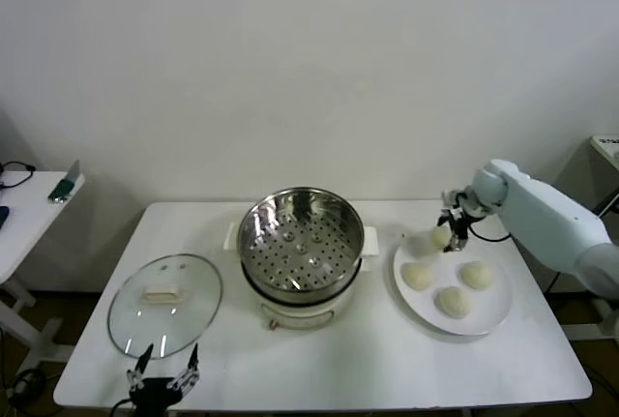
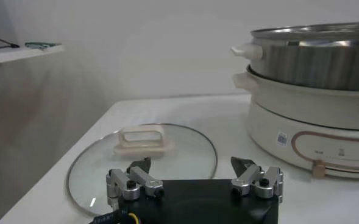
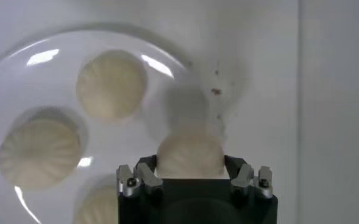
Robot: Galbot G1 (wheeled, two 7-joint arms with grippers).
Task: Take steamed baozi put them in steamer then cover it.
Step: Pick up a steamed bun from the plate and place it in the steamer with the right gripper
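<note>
My right gripper [image 1: 450, 229] is shut on one steamed baozi [image 1: 440, 238], held just above the far left rim of the white plate [image 1: 488, 316]. In the right wrist view that bun [image 3: 190, 153] fills the gap between the jaws and casts a shadow on the plate [image 3: 21, 79]. Three more baozi [image 1: 453, 301] lie on the plate. The steamer [image 1: 301, 243] stands uncovered at the table's middle, its perforated tray bare. The glass cover [image 1: 164, 303] lies flat to the steamer's left. My left gripper [image 1: 162, 378] waits open at the cover's near edge, holding nothing.
A side table [image 1: 29, 206] with a small dark object stands far left. From the left wrist, the cover [image 2: 142, 159] lies just ahead of the left gripper [image 2: 191, 163] and the steamer's cream base [image 2: 313, 115] stands beside it. A wall runs behind the table.
</note>
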